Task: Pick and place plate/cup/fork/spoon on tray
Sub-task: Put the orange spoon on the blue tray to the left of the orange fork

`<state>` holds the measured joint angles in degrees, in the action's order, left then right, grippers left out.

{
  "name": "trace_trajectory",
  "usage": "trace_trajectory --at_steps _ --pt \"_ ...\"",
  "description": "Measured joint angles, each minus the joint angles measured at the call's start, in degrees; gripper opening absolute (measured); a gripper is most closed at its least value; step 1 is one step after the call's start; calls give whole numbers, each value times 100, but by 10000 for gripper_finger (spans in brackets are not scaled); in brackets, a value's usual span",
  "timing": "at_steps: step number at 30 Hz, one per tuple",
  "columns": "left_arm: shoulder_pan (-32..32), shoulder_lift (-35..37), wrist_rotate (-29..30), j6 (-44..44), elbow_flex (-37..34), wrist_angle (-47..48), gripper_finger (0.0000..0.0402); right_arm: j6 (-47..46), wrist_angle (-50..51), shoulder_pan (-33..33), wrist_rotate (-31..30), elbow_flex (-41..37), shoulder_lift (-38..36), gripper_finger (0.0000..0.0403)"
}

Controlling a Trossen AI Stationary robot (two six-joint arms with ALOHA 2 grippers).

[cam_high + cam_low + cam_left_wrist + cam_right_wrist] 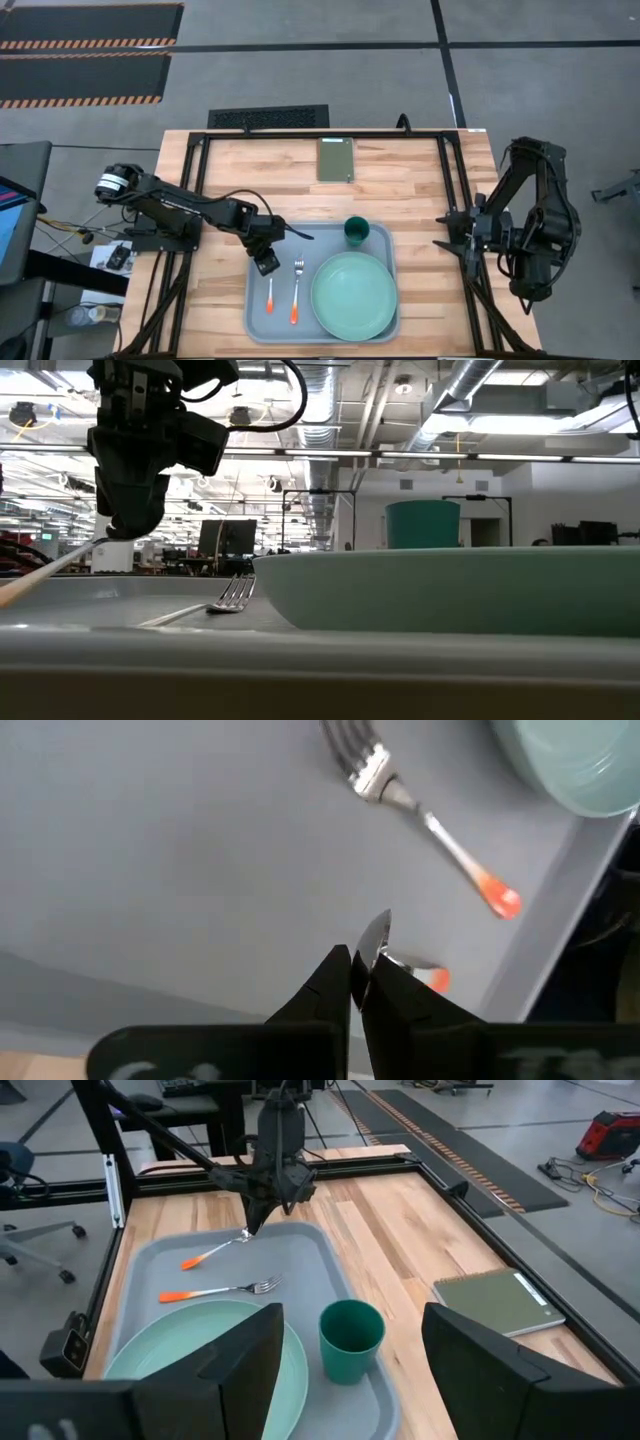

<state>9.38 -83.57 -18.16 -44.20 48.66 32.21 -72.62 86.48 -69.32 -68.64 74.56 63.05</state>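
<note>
The pale grey-blue tray lies at the table's near middle. On it are the mint-green plate, the dark teal cup, the fork lying flat, and the spoon. My left gripper stands over the tray's left part, shut on the spoon. My right gripper is open and empty at the table's right edge, beyond the tray. My left gripper pinches the spoon's silver bowl between its two fingertips, coming from above and pointing down. The spoon slants down from the fingers, its orange handle end low over the tray floor; whether that end touches the tray I cannot tell.
An olive-green rectangular slab lies on the wood near the table's far edge. A black frame runs along the table's sides. Bare wood lies to the left and right of the tray.
</note>
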Motion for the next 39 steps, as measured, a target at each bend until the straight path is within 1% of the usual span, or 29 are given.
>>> trace_trajectory --at_steps 8,15,18,22,24,33,39 --pt "35 0 172 -150 -201 -10 0 4 -5 0 7 0 0 265" --pt "37 -22 509 -62 -203 -36 0 6 -22 0 7 0 0 265" --pt "82 -212 454 -93 -196 -72 1 4 -39 2 30 0 0 265" --pt "127 -485 151 -88 -195 -159 1 4 -50 2 40 0 2 265" --pt "132 -536 159 -94 -194 -241 1 6 -49 2 42 0 0 265" --pt "130 -568 650 -173 -199 -243 1 7 -182 2 167 0 2 265" --pt "134 -572 862 -482 -207 -189 7 7 -182 2 193 0 2 265"
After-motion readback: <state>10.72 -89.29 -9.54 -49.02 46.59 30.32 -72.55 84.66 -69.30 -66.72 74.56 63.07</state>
